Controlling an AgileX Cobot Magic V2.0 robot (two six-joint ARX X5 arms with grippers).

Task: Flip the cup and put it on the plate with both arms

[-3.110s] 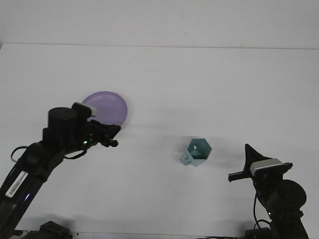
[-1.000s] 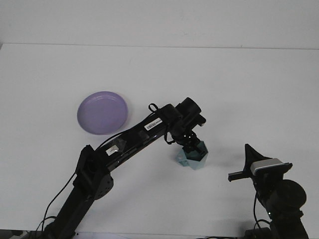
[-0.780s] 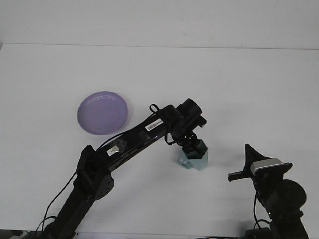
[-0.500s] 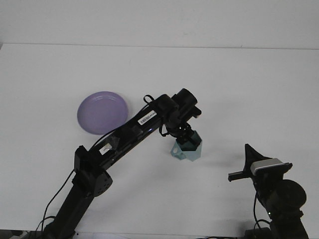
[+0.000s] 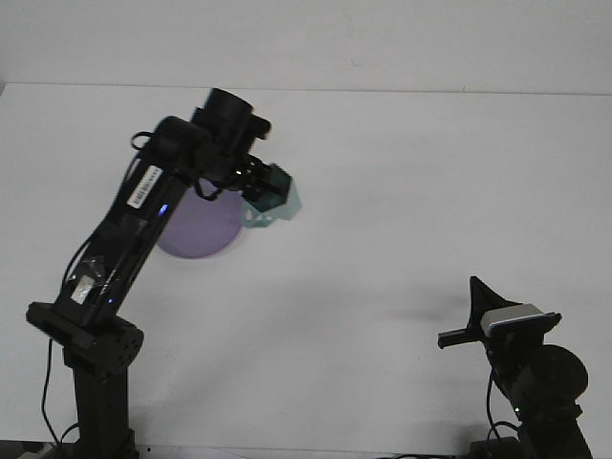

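The teal cup hangs in the air just right of the purple plate, tilted, with my left gripper shut on it. The left arm rises from the lower left and partly covers the plate's upper edge. My right gripper rests low at the right front, far from the cup, with nothing in it; its fingers stand apart, one pointing up and one pointing left.
The white table stretches back to a pale wall. The left arm's base stands at the lower left.
My left gripper closed on the cup, lifted it off the table and carried it up and left to the plate's right edge. The right arm has not moved.
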